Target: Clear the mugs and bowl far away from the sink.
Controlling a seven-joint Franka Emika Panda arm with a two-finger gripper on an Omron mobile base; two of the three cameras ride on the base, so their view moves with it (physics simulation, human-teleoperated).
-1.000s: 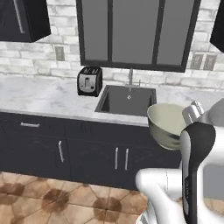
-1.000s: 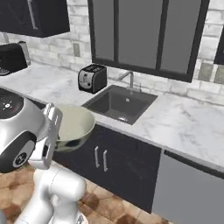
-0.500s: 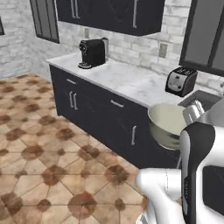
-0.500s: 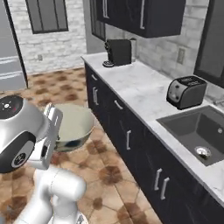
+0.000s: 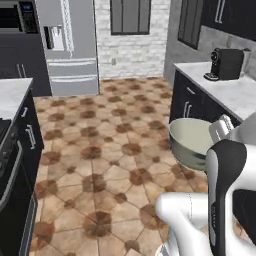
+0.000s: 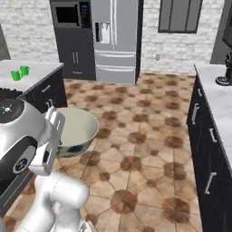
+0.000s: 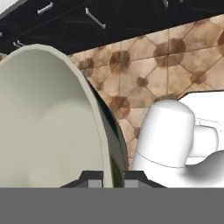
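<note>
A pale olive-beige inside is shown by the bowl (image 6: 77, 131); bright green by the mugs (image 6: 20, 72); brown and tan octagon tiling by the floor (image 5: 105, 150).

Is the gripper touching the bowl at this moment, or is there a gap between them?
Touching. In the hand view the bowl's rim passes between the two finger tips of the gripper, which is shut on it.

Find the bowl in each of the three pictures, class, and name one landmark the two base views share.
Left base view: the bowl sits right of centre, beside the arm.
Right base view: lower left, above the floor.
Hand view: it fills the left half, its rim pinched in the gripper.
Shared landmark: the steel fridge.
</note>
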